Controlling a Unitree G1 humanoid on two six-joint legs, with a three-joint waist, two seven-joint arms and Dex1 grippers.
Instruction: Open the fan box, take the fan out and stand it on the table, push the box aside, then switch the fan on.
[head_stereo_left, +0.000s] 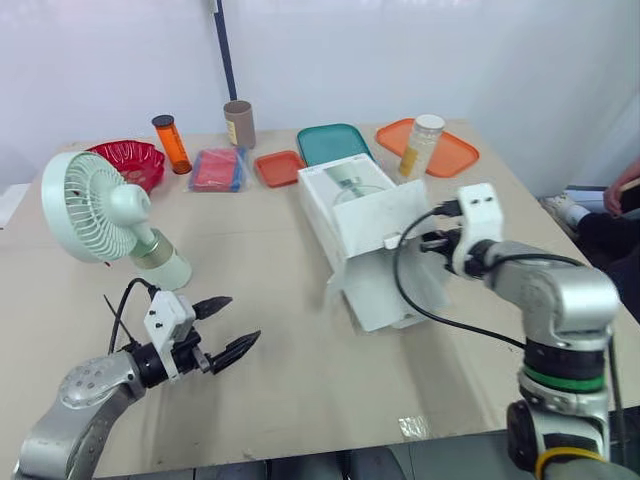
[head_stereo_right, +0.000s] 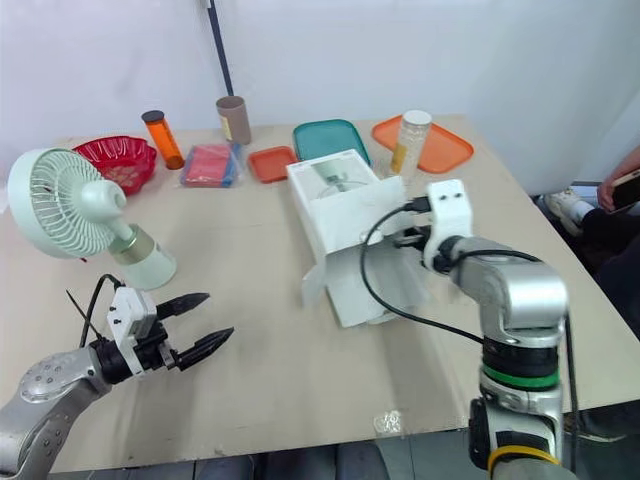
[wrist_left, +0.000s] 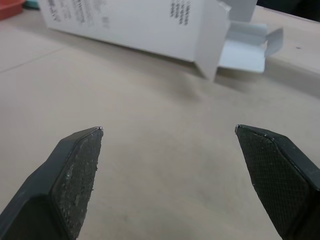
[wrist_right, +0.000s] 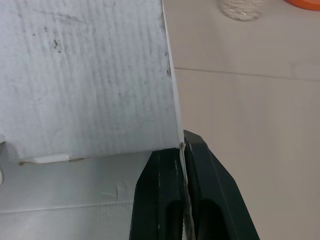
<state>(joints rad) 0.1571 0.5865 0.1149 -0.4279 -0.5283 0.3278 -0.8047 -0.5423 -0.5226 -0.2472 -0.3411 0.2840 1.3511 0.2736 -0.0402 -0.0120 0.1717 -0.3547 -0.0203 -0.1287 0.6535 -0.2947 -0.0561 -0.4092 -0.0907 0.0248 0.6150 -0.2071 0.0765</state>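
My right fingers (wrist_right: 183, 150) pinch tight on the thin corrugated flap (wrist_right: 90, 75) of the white cardboard fan box (head_stereo_left: 345, 200): a hold for sliding it aside, I reckon. The pale-green plastic fan (head_stereo_left: 95, 210), round grille on a cylinder base, stands upright well left of the box. My left fingers (head_stereo_left: 243, 320) spread wide, empty, over the matte beige tabletop (head_stereo_left: 300, 360), also left of the box.

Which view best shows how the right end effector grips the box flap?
Right wrist view: the right end effector is shut on the box flap. Both eye views show it at the box, the pinch hidden. The left wrist view shows the box's open end, not the grip.
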